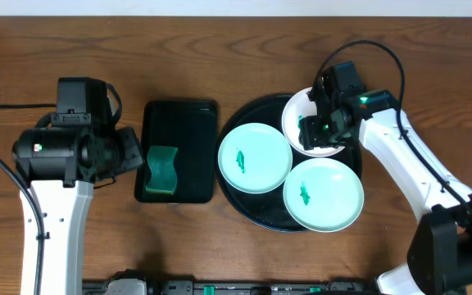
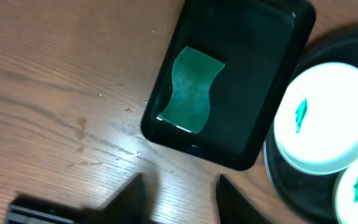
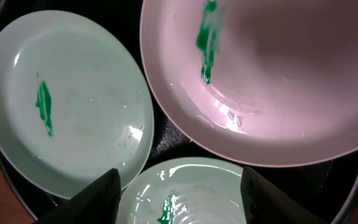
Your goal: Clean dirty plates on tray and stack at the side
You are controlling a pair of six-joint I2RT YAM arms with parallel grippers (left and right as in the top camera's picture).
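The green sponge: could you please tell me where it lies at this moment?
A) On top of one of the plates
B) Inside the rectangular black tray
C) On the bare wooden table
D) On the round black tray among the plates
B: the green sponge lies flat inside the rectangular black tray, as the overhead and left wrist views both show.

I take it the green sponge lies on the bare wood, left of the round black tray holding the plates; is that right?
Not quite: the green sponge lies inside the small rectangular black tray, not on the bare wood, as the overhead view shows. It is indeed left of the round black tray holding the plates.
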